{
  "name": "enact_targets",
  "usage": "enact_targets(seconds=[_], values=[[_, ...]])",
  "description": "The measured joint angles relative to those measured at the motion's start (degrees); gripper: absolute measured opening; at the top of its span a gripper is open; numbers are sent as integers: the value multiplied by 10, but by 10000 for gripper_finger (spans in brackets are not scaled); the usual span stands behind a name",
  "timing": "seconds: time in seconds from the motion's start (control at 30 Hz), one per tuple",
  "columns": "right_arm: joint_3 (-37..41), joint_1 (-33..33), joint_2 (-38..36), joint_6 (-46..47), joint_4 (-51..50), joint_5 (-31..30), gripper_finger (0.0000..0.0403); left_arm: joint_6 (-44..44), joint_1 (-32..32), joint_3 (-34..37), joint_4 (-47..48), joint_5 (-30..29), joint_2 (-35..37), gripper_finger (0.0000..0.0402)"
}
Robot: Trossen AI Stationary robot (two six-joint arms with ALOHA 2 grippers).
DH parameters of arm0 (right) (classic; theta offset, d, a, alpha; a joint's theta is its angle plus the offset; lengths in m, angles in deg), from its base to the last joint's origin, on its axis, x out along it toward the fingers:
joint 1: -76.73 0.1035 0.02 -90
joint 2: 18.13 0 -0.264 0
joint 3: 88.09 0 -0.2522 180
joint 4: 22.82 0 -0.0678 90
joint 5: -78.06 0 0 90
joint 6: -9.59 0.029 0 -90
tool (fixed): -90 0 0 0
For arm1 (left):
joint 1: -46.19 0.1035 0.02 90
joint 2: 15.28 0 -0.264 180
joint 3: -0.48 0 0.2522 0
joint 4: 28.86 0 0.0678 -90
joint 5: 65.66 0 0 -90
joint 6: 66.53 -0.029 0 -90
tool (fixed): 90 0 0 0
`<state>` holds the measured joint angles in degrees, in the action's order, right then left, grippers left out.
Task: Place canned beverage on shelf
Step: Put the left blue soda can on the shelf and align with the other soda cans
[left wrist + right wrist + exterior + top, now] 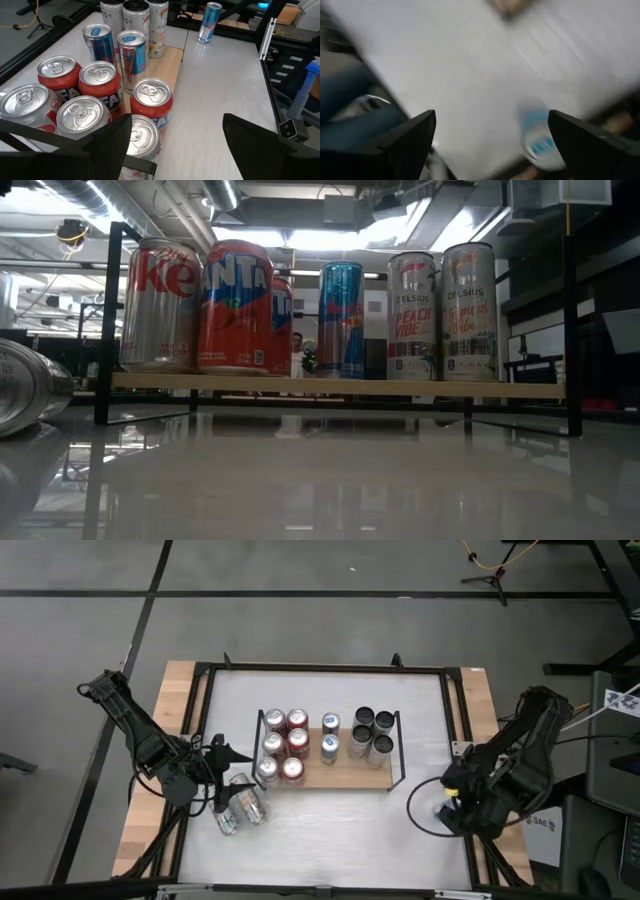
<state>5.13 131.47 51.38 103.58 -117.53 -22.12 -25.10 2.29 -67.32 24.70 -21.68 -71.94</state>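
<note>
High view: left gripper (222, 778) stood with jaws wide beside the shelf (345, 776), holding nothing; right gripper (447, 802) gaped above a blue can (540, 137) on the table (330, 830).

overhead looking down, low level view, both sharing shelf (345, 776)

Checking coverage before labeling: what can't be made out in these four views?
- Blue can by the right gripper: right wrist view is motion-blurred, label unreadable; in the high view the arm hides it.
- Cans lying by the left gripper: labels too small in the high view; the low view cuts one off at its edge.
- Shelf back rows: low view, front cans hide them.
- Nearest can: left wrist view, partly behind that gripper's finger.
</note>
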Motion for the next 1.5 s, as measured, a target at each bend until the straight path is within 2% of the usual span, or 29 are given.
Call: enact_targets(seconds=[0.13, 0.3, 0.37, 0.43, 0.57, 0.67, 0.83, 0.93, 1.17, 1.37, 1.5], values=[[-57, 0, 0, -69, 46, -122, 381, 0, 0, 0, 0, 0, 0, 305], [-107, 0, 0, -246, 168, -287, 381, 0, 0, 0, 0, 0, 0, 305], [-113, -1, 0, -353, 235, -320, 381, 0, 0, 0, 0, 0, 0, 305], [-114, -18, 2, -462, 308, -327, 381, 0, 0, 0, 0, 0, 0, 305], [-114, -70, 16, -648, 435, -264, 381, 0, 0, 0, 0, 0, 0, 305], [-114, -129, 34, -751, 509, -202, 381, 0, 0, 0, 0, 0, 0, 305], [-114, -248, 68, -825, 541, -38, 381, 0, 0, 0, 0, 0, 0, 305], [-114, -308, 91, -853, 541, 34, 381, 0, 0, 0, 0, 0, 0, 305], [-114, -401, 152, -924, 541, 74, 381, 0, 0, 0, 0, 0, 0, 305], [-114, -467, 197, -997, 537, 149, 381, 0, 0, 0, 0, 0, 0, 305], [-114, -506, 225, -1039, 531, 172, 381, 0, 0, 0, 0, 0, 0, 305]])
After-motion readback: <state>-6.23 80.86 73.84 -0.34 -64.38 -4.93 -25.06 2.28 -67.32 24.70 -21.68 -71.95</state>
